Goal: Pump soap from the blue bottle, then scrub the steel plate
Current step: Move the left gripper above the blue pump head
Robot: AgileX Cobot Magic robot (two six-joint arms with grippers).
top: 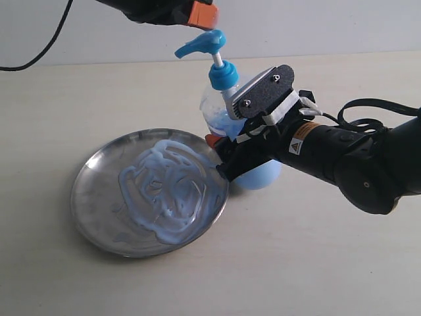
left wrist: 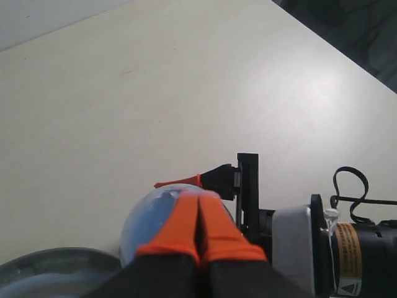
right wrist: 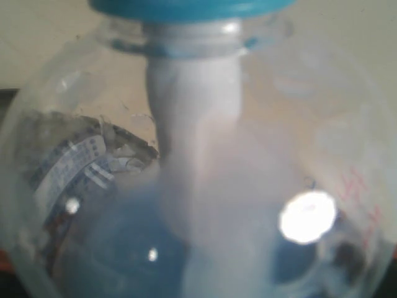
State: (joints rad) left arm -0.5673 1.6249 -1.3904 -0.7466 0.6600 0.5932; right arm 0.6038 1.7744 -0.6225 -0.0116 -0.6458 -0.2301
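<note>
We see bright, even light. Glare spots mark the blue bottle [right wrist: 198, 186], which is blurred at close range.

Bare lab-style test bench, plain cream tabletop [top: 316, 263], blank white wall [top: 316, 26], trailing cable [top: 46, 46]

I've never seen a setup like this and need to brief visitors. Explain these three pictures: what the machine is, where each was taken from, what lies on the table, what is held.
This is a robot with two arms, each ending in a grasping tool. One picture comes from a camera off the arms; the other two from cameras on each wrist.

On the pale table lies a steel plate smeared with soap, and beside it a blue bottle is held up.

The right tool grips the bottle's body, which fills its wrist picture. The left tool, with orange fingers pressed together, hangs just above the pump head, holding nothing.
</note>
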